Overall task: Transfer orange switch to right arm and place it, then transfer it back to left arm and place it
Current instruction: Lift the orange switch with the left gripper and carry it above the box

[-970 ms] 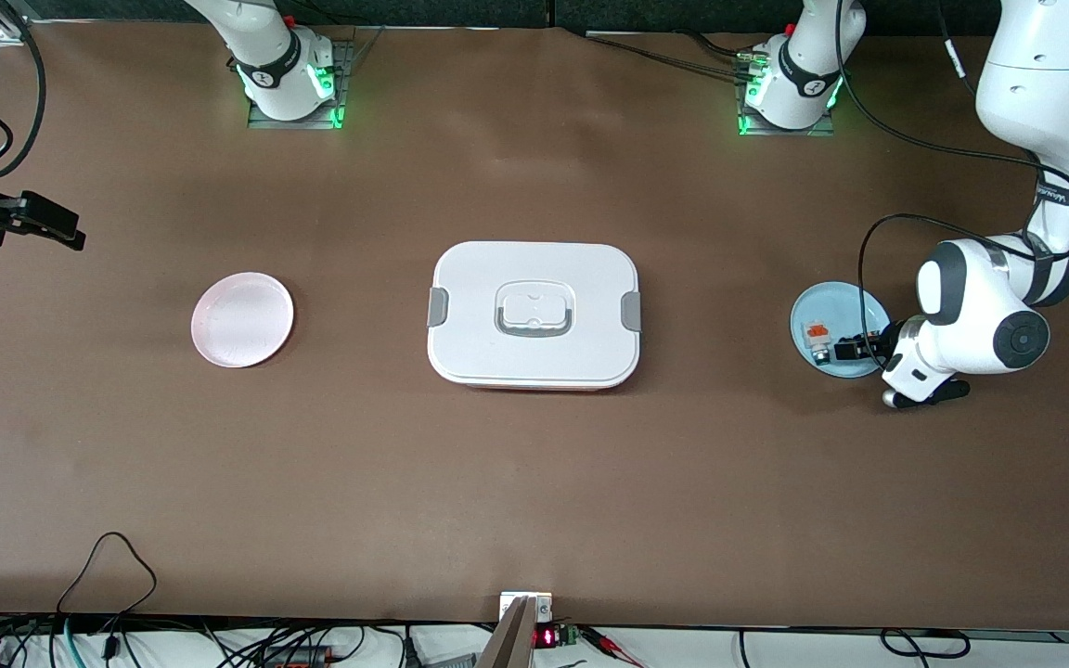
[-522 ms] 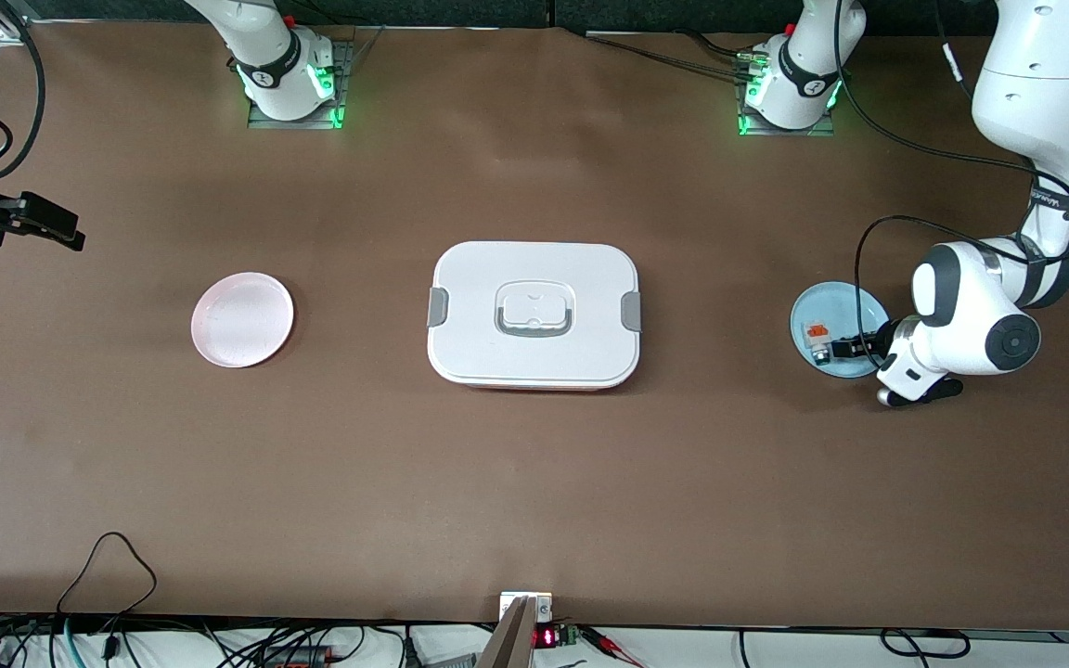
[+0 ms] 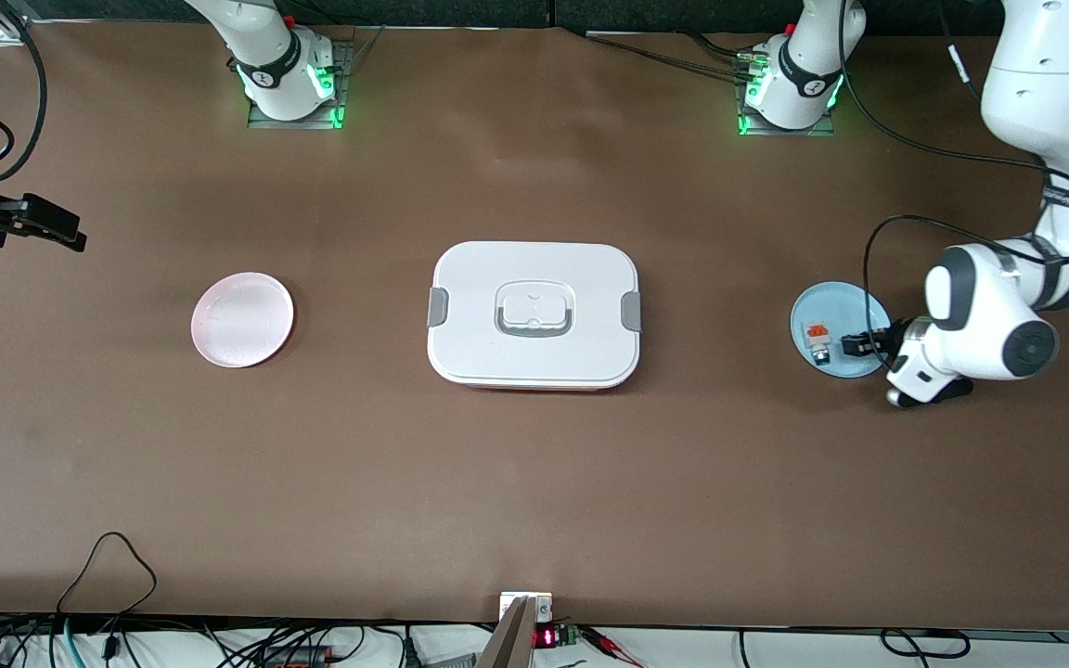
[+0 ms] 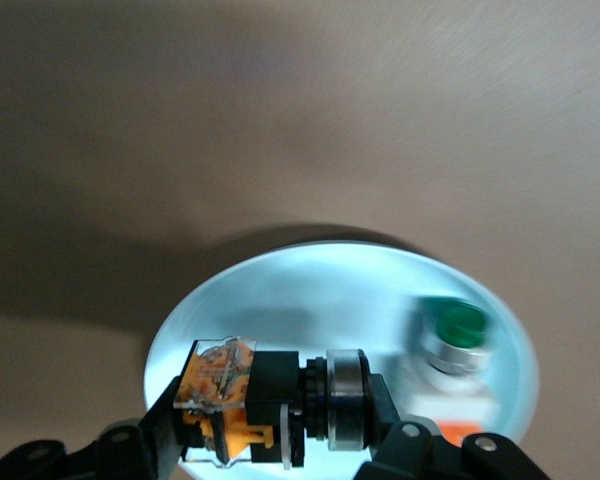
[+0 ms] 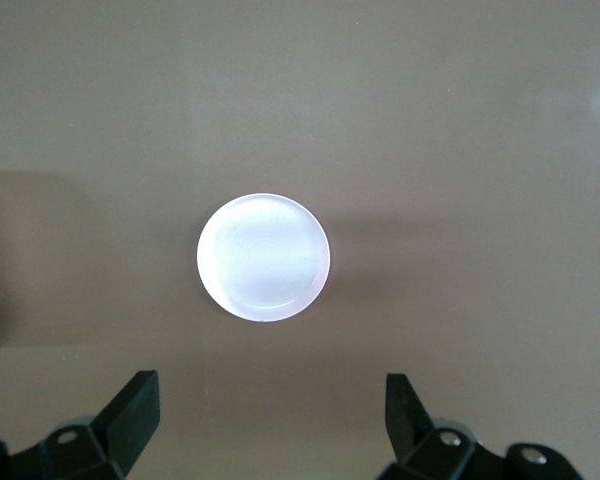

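My left gripper [image 3: 855, 343] is low over the pale blue plate [image 3: 822, 301] at the left arm's end of the table. In the left wrist view it [image 4: 275, 418] is shut on the orange switch [image 4: 250, 395], which has a black body, orange parts and a silver ring. The switch lies sideways between the fingers, just above the plate [image 4: 310, 290]. The white box [image 3: 534, 314] with grey latches stands at the table's middle. My right gripper [image 3: 57, 230] waits, open and empty, up at the right arm's end; in its wrist view [image 5: 270, 420] the jaws stand wide apart.
A small white-and-grey block with an orange top [image 3: 815, 334] and a green face [image 4: 458, 325] lies on the blue plate beside the held switch. A pink plate [image 3: 242, 319], also in the right wrist view [image 5: 263, 256], sits toward the right arm's end. Cables line the near edge.
My left gripper has shifted slightly toward the left arm's end of the table with the switch in it. The right arm has not moved.
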Action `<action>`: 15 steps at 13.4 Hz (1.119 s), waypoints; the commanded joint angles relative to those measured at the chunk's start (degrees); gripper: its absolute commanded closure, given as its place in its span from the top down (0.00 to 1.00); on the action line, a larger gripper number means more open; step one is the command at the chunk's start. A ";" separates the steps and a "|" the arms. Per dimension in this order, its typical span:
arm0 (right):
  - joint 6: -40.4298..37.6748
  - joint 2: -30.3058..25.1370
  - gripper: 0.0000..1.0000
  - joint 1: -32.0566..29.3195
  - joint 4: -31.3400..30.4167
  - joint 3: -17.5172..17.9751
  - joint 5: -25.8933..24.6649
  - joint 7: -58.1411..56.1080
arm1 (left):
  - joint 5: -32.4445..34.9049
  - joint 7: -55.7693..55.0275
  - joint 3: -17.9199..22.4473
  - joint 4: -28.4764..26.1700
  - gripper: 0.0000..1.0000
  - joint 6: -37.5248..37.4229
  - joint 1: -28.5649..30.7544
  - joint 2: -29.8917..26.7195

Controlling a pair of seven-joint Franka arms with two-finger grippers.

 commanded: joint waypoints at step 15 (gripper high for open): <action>-4.86 2.39 1.00 1.71 0.84 0.56 15.17 -0.80 | -32.91 -40.76 -18.25 20.25 0.00 -10.83 -14.14 -7.88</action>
